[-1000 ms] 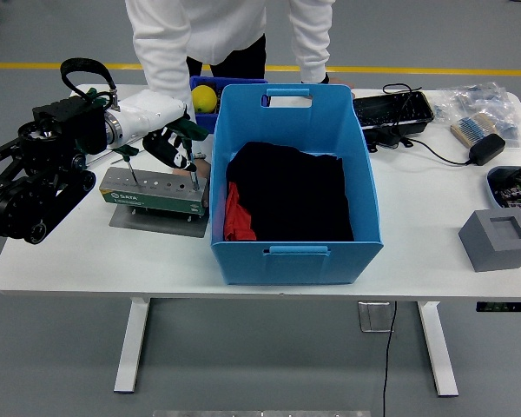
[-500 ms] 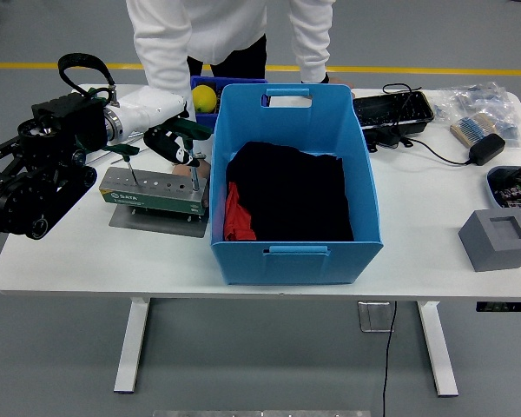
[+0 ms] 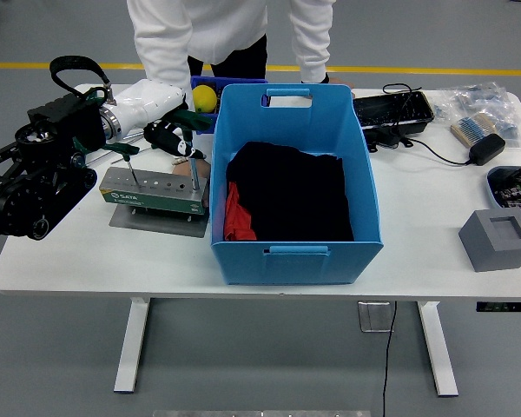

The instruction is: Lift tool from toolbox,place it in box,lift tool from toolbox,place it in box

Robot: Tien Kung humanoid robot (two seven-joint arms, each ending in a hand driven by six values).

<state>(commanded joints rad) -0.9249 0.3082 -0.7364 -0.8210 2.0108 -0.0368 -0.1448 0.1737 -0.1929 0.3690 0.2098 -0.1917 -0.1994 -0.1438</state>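
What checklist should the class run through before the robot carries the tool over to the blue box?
1. Grip: left robot hand curled around the green-handled tool: ok.
2. Tool tip clear of the tool holder: not ok.
3. Blue box open on top, beside the holder: ok.
4. Room inside: black cloth covers the floor, nothing rigid seen: ok.
5. Person's hand near the holder and tool: not ok.
6. Second tool upright in holder: ok.

Person cropped above the torso.
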